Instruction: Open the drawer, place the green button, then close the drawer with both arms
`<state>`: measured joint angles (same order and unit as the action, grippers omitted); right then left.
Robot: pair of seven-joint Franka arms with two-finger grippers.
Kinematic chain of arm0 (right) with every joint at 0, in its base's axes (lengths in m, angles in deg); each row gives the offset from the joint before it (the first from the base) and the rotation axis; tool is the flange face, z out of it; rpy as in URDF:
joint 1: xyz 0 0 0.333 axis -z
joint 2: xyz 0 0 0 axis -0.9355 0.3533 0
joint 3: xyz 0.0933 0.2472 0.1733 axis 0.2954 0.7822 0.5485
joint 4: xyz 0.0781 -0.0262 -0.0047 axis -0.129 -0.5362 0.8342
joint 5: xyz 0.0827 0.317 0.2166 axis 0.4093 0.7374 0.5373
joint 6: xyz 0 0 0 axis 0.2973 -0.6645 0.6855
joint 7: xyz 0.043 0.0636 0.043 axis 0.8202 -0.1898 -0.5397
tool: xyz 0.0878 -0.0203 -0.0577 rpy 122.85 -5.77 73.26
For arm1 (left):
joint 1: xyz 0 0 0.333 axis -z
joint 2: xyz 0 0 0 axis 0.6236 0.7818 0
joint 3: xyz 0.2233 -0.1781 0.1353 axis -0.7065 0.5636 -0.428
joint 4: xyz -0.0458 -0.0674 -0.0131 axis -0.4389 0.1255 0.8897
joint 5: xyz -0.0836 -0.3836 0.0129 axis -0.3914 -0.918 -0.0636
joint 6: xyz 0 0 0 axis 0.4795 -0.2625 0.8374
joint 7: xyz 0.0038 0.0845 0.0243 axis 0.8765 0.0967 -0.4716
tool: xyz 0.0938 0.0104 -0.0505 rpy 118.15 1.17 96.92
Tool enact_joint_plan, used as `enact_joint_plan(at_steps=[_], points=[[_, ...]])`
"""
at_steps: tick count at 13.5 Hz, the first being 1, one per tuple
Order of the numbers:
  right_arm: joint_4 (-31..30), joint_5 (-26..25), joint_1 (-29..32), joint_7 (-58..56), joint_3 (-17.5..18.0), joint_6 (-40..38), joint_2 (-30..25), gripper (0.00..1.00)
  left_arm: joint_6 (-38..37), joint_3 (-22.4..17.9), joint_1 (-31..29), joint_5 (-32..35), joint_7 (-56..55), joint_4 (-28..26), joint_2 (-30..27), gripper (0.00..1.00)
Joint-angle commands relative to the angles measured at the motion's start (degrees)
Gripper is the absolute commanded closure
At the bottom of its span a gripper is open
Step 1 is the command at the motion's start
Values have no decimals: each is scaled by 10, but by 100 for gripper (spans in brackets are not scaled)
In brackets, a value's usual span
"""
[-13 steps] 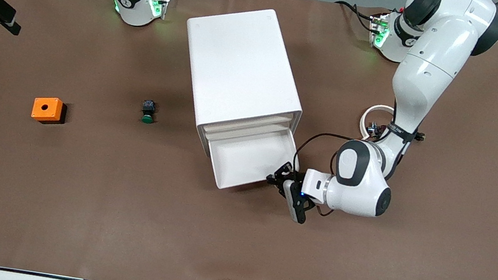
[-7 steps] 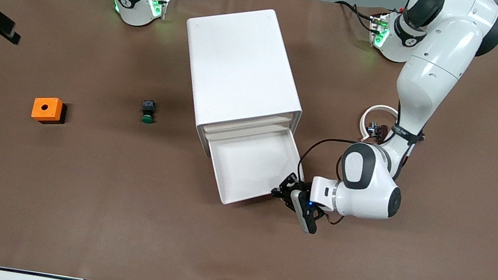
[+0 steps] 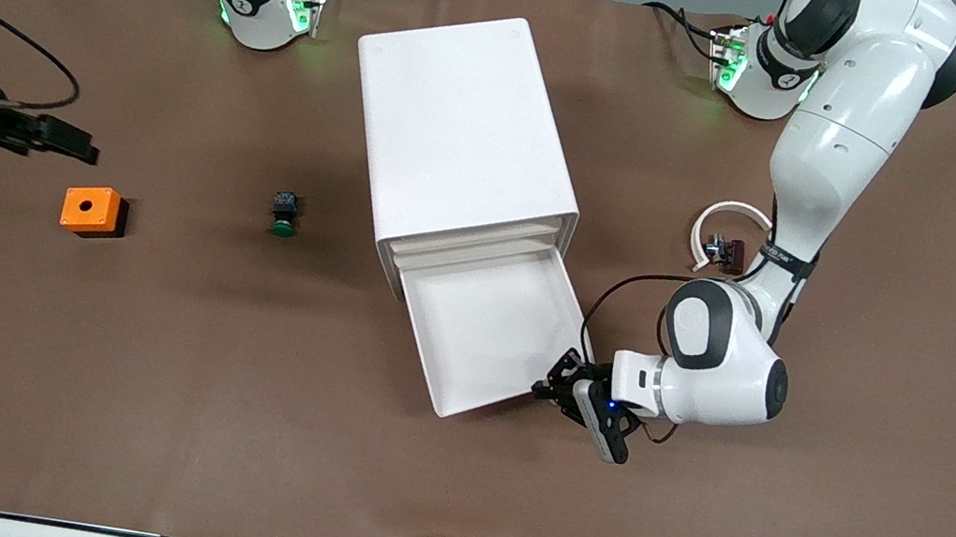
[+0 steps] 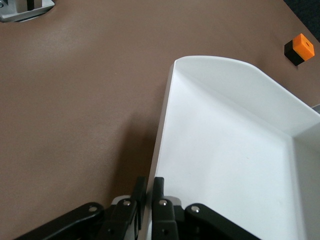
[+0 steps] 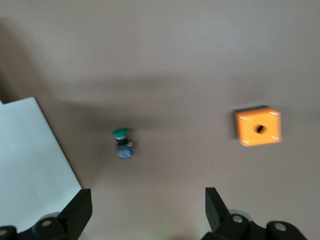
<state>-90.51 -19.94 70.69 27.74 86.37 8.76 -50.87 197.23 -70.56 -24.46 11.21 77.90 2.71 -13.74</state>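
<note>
On the brown table (image 3: 135, 407), the left gripper (image 3: 557, 385) is gripping the open drawer (image 3: 492, 332) by its front corner; the right gripper (image 5: 147, 205) is hanging wide open above the button (image 3: 284, 214) and orange cube (image 3: 91, 210).

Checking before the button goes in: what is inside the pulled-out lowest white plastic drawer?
Nothing shows on the bare white floor of the lowest white plastic drawer. Its rear part lies covered under the white boxy cabinet, so that stretch cannot be checked.

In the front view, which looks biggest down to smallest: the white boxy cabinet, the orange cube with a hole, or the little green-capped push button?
1. White boxy cabinet, by far the largest.
2. Orange cube with a hole.
3. Green-capped push button, smallest.
Cube and button lie about equally near the camera, so this order is safe.
</note>
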Motion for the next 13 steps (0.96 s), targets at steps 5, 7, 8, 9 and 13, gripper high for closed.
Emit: enact_joint_plan(at_steps=[5,7,8,9,13], points=[[-311,11,-155,62,2,315,-92,0,21,-9,-14,-9,-11,11,-13,0],[-350,2,-199,77,1,402,-70,0,21,-10,-15,-9,-26,11,-27,0],[-377,0,-212,90,1,452,-61,0,21,-10,-15,-6,-36,11,-36,0],[-400,0,-227,97,1,499,-49,0,20,-11,-22,-4,-39,11,-51,0],[-465,-13,-233,97,1,630,8,0,12,-19,-37,41,-56,-6,-111,0]])
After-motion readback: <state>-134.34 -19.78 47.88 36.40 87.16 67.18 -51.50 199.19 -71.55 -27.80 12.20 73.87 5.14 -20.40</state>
